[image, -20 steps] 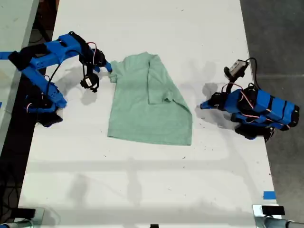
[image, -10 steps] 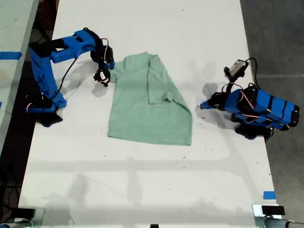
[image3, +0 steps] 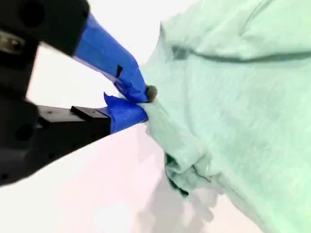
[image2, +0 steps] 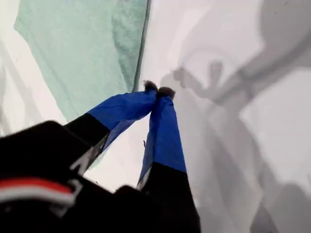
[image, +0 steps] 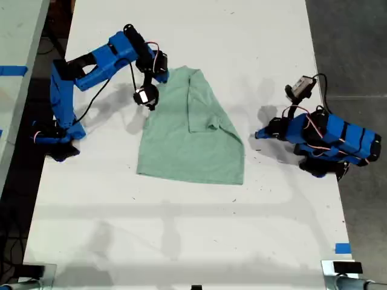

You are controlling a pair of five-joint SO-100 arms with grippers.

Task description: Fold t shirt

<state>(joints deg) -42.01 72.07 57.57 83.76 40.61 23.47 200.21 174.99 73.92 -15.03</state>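
T-shirt (image: pixel 190 130) cloth, pale mint green, lies mid-worktop, its long axis running from the far side of the exterior view toward the near side, hem nearest the camera. One sleeve side is already folded in over the body on the exterior view's right. The other sleeve edge, on the exterior view's left, is bunched and raised off the white worktop (image: pixel 181 241).

My second gripper (image3: pixel 141 99) has its jaws pinched together on that bunched edge, holding a fold of the shirt; in the exterior view it sits at the shirt's upper corner on the view's left (image: pixel 147 96). The body of the shirt spreads away from it toward the exterior view's right, so carrying the edge that way should lay this side over the middle.

My first gripper (image2: pixel 158 91) has its tips together with nothing between them, hanging over bare worktop with the shirt's edge just beyond. It rests well apart from the shirt on the exterior view's right (image: pixel 260 134), so my second gripper is plainly the nearer one.
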